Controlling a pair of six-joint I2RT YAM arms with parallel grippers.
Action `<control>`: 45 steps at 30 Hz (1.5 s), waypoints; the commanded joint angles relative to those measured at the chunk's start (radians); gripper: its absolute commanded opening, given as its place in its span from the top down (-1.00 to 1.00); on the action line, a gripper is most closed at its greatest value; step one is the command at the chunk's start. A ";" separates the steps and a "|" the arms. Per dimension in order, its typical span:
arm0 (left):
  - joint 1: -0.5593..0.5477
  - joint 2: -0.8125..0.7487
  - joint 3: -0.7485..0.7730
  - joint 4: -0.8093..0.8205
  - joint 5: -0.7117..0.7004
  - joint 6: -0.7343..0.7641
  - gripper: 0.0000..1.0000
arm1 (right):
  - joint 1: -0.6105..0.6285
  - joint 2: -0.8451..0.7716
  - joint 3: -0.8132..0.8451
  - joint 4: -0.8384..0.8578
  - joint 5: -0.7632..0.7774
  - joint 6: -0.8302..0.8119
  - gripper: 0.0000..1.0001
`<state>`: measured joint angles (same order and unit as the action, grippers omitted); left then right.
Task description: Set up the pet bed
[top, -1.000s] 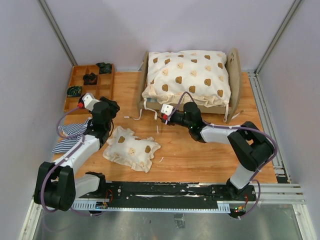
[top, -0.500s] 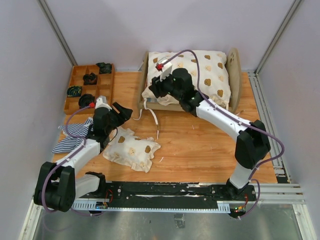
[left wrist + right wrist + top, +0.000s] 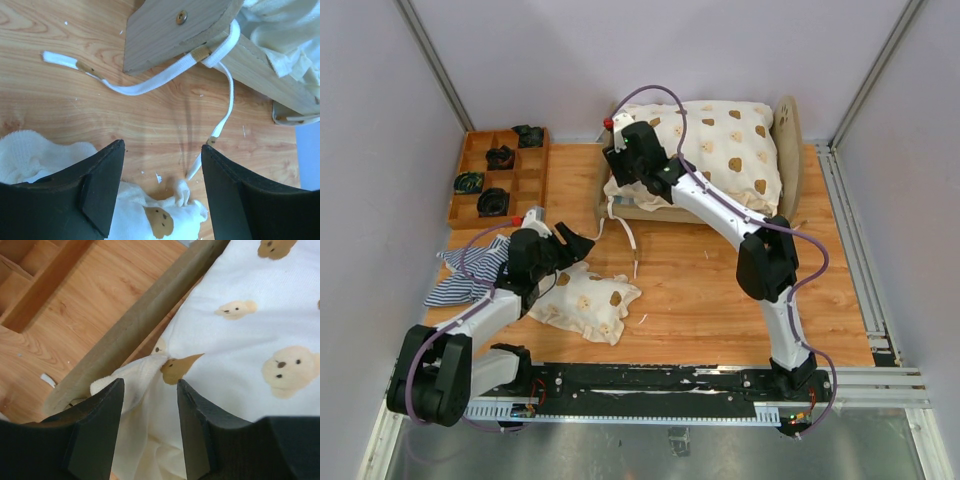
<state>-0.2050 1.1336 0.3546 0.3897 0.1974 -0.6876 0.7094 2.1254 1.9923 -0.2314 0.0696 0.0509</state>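
Although parked at twelve o'clock on the table (image 3: 720, 290), headboard toward three, cannot call the pet bed (image 3: 788, 135) set up. Find the bear-print quilt (image 3: 710, 150) piled across it and the striped mattress (image 3: 470, 275) crumpled out at nine, well apart from the frame.

Find the right gripper (image 3: 150, 390) at the bed's nine o'clock end, jaws parted to a middling gap, straddling a bunched quilt corner just beside the footboard (image 3: 130, 335). Closing there risks pinching only a thin fold and losing it mid-lift. Equally, could drag the light frame along with the cloth, if tied to it.

Watch the white strap (image 3: 150, 85), looped round the wood and trailing toward six: easy to snag in a sweep.

Find the left gripper (image 3: 162, 190) at seven o'clock from the bed, jaws spread wide and holding nothing, just above the small pillow (image 3: 585, 300). Descending carelessly could catch pillow and strap together, tugging the bed askew.

Mind also both arms working near the same corner.
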 commanded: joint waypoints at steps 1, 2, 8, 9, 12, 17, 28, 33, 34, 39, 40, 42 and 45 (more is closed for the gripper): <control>0.003 -0.042 -0.013 0.047 0.016 0.022 -0.34 | 0.016 0.050 0.077 -0.096 0.022 -0.024 0.09; 0.003 -0.047 -0.014 0.047 0.013 0.020 -0.34 | 0.016 0.054 0.076 -0.096 0.010 -0.023 0.16; 0.003 -0.062 -0.028 0.047 -0.030 0.003 -0.33 | 0.025 -0.012 0.005 -0.007 -0.126 -0.067 0.99; 0.003 -0.061 -0.030 0.048 -0.038 -0.001 -0.32 | 0.029 -0.037 -0.027 0.013 -0.151 -0.078 0.99; 0.003 -0.056 -0.036 0.048 -0.056 -0.018 -0.30 | 0.048 -0.111 -0.101 0.076 -0.248 -0.124 1.00; 0.003 -0.042 -0.039 0.051 -0.093 -0.061 -0.28 | 0.103 -0.188 -0.173 0.089 -0.385 -0.267 0.99; 0.003 -0.017 -0.037 0.027 -0.163 -0.120 -0.25 | 0.130 -0.093 -0.222 -0.001 -0.418 -0.302 0.79; 0.003 -0.027 -0.019 0.018 -0.142 -0.042 -0.25 | 0.138 -0.131 -0.218 -0.069 -0.275 -0.260 0.13; 0.003 -0.037 -0.017 0.018 -0.139 -0.034 -0.25 | 0.138 -0.176 -0.242 -0.068 -0.238 -0.242 0.08; -0.029 -0.106 0.001 0.018 -0.174 0.024 -0.26 | 0.124 -0.361 -0.388 -0.064 -0.051 -0.126 -0.06; -0.041 -0.117 0.003 0.018 -0.191 0.030 -0.27 | 0.118 -0.392 -0.425 -0.068 -0.019 -0.104 -0.07; -0.066 -0.123 0.016 0.019 -0.220 0.041 -0.29 | 0.101 -0.445 -0.478 -0.076 0.053 -0.062 -0.08; -0.089 -0.099 0.045 0.023 -0.219 0.047 -0.31 | 0.068 -0.507 -0.544 -0.098 0.155 0.008 -0.08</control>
<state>-0.2665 1.0264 0.3435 0.3946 0.0135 -0.6834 0.8211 1.6855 1.5200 -0.2974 0.0334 -0.0723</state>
